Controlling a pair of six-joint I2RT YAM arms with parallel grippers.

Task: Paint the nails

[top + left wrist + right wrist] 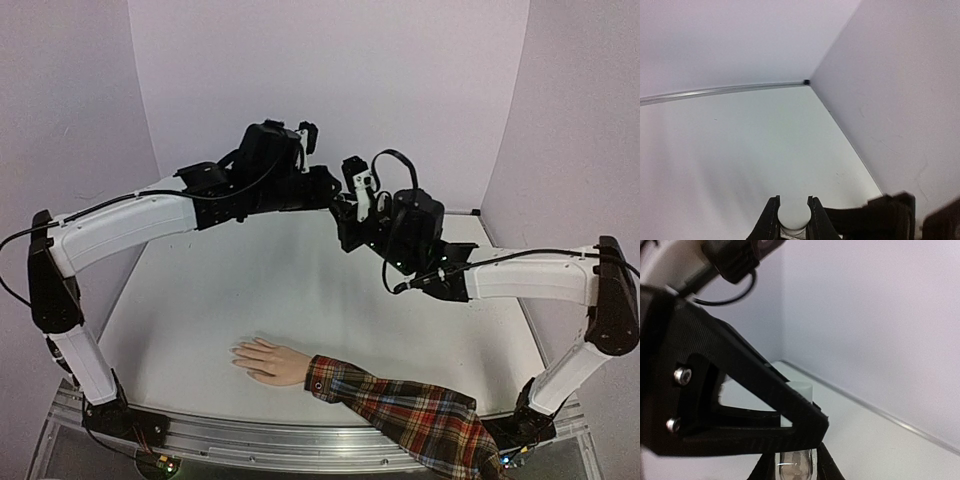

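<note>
Red plaid sleeve (420,420) lies along the near edge of the table (300,290). Its pale hand (268,361) rests flat with the fingers spread leftward, and I can barely make out the nails (238,352). Farther back the arms meet: my right gripper (796,460) clamps a glass bottle (795,469), and my left gripper (792,202) pinches its white cap (793,216).

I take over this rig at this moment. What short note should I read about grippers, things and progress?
Left gripper: shut on the white cap of the small bottle.
Right gripper: shut on the bottle's glass body, over the far middle of the table.
Hand with plaid sleeve: flat at the near edge.
Done: both grippers hold the bottle.
Left: remove cap, paint the nails, too small to judge here.
</note>
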